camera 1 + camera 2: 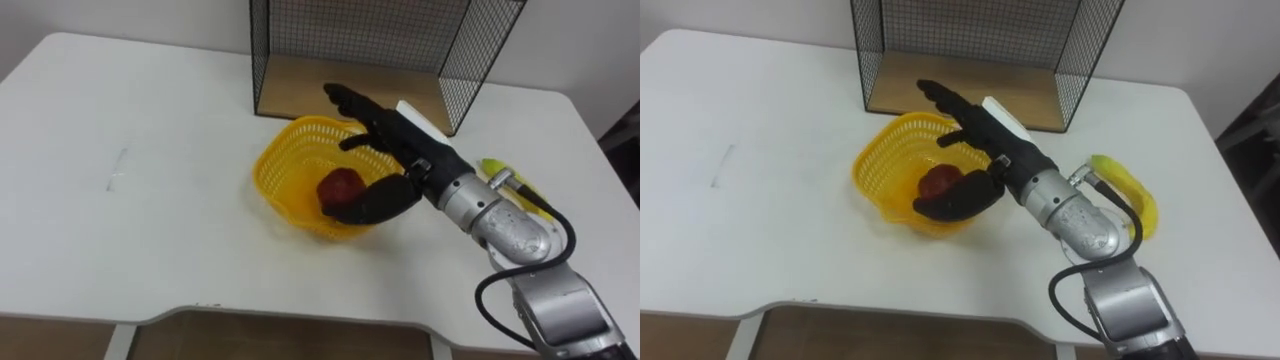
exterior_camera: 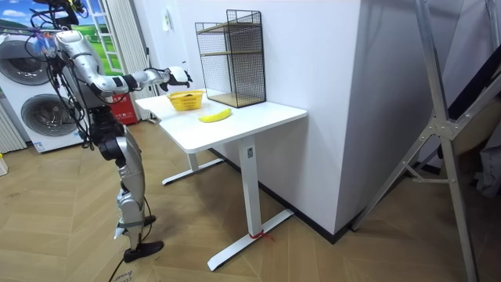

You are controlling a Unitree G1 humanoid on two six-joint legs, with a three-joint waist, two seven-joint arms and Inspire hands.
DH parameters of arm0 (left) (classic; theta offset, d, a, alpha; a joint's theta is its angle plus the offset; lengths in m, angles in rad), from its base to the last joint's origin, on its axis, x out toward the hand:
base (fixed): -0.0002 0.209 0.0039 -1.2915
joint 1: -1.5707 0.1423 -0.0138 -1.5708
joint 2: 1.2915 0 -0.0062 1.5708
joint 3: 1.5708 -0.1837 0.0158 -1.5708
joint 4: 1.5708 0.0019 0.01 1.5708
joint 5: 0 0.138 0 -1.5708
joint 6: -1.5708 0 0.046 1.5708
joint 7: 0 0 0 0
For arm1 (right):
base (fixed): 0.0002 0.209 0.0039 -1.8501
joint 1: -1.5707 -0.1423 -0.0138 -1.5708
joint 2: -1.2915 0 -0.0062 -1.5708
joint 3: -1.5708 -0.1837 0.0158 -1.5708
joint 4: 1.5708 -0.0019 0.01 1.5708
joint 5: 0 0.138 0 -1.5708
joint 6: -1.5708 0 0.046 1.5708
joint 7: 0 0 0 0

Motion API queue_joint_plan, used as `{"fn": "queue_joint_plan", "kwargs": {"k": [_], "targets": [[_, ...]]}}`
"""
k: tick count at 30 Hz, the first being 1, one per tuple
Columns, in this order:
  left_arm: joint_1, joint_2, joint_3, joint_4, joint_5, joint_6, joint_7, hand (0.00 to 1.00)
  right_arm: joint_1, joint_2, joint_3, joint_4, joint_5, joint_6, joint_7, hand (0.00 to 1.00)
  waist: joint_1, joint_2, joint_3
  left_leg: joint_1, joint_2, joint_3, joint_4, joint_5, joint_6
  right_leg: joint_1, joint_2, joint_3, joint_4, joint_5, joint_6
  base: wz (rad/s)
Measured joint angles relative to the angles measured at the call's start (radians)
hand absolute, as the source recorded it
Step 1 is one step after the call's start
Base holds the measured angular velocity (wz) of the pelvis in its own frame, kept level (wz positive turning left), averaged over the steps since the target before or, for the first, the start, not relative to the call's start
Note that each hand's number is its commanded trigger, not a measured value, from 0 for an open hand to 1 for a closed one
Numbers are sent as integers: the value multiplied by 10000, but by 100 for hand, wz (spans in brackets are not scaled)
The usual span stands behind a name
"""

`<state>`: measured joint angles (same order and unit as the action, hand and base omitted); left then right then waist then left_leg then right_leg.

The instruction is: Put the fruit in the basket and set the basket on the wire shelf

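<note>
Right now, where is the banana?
In the right eye view the banana lies on the table at the robot's right, just beyond its right forearm, outside the yellow basket.

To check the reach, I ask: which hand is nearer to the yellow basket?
Right. The right hand is open over the yellow basket, fingers above its far rim, thumb at its near rim. In the room view this arm alone stretches over the table.
</note>
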<state>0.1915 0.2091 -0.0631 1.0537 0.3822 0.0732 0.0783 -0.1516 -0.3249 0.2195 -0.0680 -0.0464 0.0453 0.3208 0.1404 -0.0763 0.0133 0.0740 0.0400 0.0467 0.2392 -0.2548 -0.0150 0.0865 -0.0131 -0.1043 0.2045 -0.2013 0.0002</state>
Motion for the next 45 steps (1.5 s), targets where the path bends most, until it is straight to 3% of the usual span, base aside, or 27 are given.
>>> {"fn": "queue_joint_plan", "kwargs": {"k": [12,21,26,33,41,45], "targets": [[-51,1,0,-1,0,101,49,0,0,-2,1,17,-13,2,5,0,-7,82,-100,50,-1,-4,-7,0,0,24,-3,1,-9,0,0,0],[-24,7,6,2,0,88,52,0,-7,85,-44,24,124,-3,-17,0,-83,106,-83,82,-1,-20,26,1,0,131,-9,-28,6,4,-4,0],[5,1,95,13,26,7,52,0,-25,312,-603,-330,382,-7,-236,0,-107,94,-89,99,-2,-17,48,1,0,156,-16,-49,6,4,-4,0],[537,-106,623,-700,32,-102,202,0,-433,305,-1993,-1092,872,-552,-1691,0,-324,138,-56,124,-1,-12,56,1,0,191,-13,-45,-6,13,0,0],[771,-133,647,-819,42,-323,379,0,-416,122,-2576,-923,1147,-911,-3184,0,-700,131,-55,105,-7,-91,0,4,-5,178,-11,-116,-29,14,0,2],[977,-101,1011,-820,53,-315,403,0,-412,-73,-3121,-196,836,-993,-4218,0,-811,70,-54,241,-8,-64,-46,5,-3,193,-11,-93,-28,14,0,-3]]}}
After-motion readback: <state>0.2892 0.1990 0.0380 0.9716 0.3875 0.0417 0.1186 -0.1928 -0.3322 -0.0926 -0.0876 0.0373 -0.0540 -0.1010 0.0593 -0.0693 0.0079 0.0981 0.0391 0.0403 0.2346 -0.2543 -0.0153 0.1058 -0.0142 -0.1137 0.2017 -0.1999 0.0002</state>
